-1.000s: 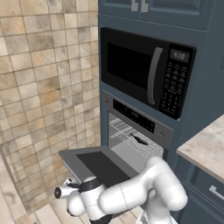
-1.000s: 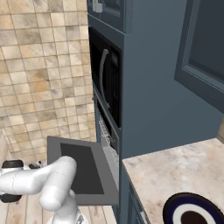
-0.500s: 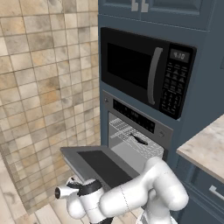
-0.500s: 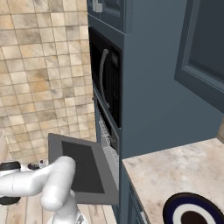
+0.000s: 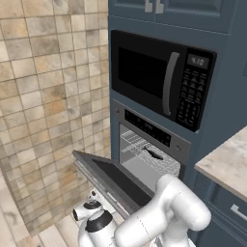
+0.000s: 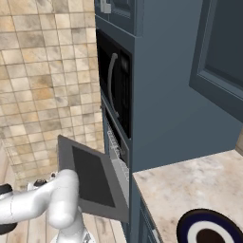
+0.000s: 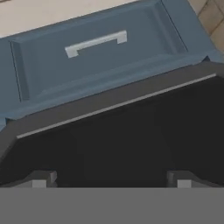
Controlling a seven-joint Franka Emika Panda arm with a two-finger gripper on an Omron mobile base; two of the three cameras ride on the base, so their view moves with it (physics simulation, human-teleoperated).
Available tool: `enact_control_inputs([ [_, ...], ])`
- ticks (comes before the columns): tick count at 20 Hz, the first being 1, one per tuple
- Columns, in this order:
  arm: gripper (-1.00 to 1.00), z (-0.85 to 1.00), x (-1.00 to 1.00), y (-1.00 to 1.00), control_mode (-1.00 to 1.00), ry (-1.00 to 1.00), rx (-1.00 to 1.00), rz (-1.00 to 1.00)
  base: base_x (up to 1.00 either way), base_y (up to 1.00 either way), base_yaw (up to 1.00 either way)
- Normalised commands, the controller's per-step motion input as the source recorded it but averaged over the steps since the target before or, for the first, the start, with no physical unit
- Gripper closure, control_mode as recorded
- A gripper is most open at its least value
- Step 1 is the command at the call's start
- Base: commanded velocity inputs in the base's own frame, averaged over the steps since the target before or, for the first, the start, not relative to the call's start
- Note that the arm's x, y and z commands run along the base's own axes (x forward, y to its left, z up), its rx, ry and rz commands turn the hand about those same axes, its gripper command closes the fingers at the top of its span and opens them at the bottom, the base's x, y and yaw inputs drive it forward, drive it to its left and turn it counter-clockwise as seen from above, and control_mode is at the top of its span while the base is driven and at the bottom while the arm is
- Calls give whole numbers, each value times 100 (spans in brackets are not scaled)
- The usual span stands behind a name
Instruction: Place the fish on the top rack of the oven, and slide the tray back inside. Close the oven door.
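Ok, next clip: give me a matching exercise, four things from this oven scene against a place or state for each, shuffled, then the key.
Things:
1. fish
2. oven door
3. microwave
4. plate

Places or states:
A. hanging open, partly lowered
B. on the stone counter, to the oven's right
C. lying on the wire rack inside the oven
D. shut, built in above the oven

Pairs: 1-C, 2-A, 3-D, 4-B
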Motion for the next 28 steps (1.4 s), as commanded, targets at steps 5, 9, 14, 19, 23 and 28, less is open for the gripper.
enact_control_inputs([
  [5, -100, 22, 21, -100, -100, -6, -30, -34, 0, 0, 0],
  [9, -100, 47, 36, -100, -100, 0, -26, -33, 0, 0, 0],
  [14, -100, 65, 26, -100, -100, -4, -27, -30, 0, 0, 0],
  [19, -100, 65, 19, -100, -100, -10, -27, -28, 0, 0, 0],
  [23, -100, 53, 21, -100, -100, -14, -25, -24, 0, 0, 0],
  [28, -100, 41, 30, -100, -100, -12, -18, -18, 0, 0, 0],
])
